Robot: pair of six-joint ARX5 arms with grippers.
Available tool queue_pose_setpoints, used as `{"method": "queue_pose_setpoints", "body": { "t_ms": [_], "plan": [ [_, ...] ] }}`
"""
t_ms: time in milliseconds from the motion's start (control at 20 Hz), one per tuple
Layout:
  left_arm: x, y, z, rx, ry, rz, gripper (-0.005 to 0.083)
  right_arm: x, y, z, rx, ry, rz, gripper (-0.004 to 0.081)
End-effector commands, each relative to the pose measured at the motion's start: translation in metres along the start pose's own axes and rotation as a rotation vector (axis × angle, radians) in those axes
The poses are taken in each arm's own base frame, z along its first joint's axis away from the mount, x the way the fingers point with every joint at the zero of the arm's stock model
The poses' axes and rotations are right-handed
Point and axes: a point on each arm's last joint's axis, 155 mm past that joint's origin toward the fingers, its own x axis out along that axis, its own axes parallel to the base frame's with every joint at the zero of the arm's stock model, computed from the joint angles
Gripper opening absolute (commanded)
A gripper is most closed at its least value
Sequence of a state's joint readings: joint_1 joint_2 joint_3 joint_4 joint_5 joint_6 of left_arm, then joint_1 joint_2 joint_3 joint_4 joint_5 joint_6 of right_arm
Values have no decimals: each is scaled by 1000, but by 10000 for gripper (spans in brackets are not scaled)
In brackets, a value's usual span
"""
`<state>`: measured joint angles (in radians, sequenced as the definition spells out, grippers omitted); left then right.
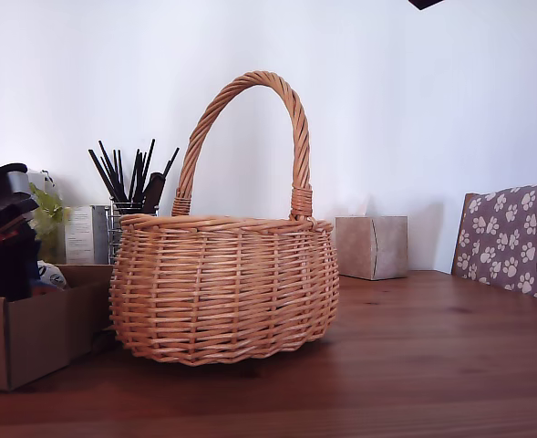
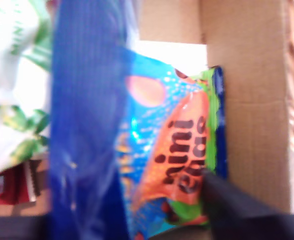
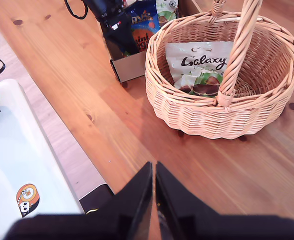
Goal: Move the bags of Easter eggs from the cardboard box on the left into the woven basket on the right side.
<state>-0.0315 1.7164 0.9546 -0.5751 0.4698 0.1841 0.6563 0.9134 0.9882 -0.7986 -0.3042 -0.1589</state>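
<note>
First gripper (image 2: 186, 200) down inside low brown cardboard box (image 2: 246, 100), going for crinkly dark blue egg bag (image 2: 151, 150); jaw state unreadable, too blurred. Second gripper (image 3: 153, 192) parked high, jaws shut, empty. White Galaxy packet (image 3: 201, 67) already in round wicker basket (image 3: 186, 107).

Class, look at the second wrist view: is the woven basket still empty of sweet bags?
No. A white Galaxy bag already lies inside the woven basket, beside the foot of its handle.

Reddish-brown wooden table (image 1: 450, 365), woven basket (image 1: 222, 287), cardboard box (image 1: 31, 333) touching it, probably tissue box (image 1: 371, 246) behind.
</note>
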Motion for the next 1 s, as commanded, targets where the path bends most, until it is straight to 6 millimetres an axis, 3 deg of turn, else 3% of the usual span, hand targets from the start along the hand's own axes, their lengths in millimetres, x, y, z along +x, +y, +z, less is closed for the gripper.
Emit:
{"method": "queue_pose_setpoints", "body": {
  "t_ms": [0, 150, 400, 650, 950],
  "plan": [
    [5, 2, -9, -11, 24, 3, 162, 0, 1, 1, -11, -2, 1, 5],
    [2, 1, -5, -5, 18, 3, 104, 0, 1, 1, -10, -2, 1, 5],
    [-19, -7, 11, 5, 10, 4, 88, 0, 1, 1, -10, -2, 1, 6],
    [-60, -24, 33, 71, -86, 20, 72, 0, 0, 6, -16, -24, -2, 6],
    [-112, -51, 39, 138, -215, 41, 72, -10, -8, 35, -53, -146, -58, 5]
  ]
}}
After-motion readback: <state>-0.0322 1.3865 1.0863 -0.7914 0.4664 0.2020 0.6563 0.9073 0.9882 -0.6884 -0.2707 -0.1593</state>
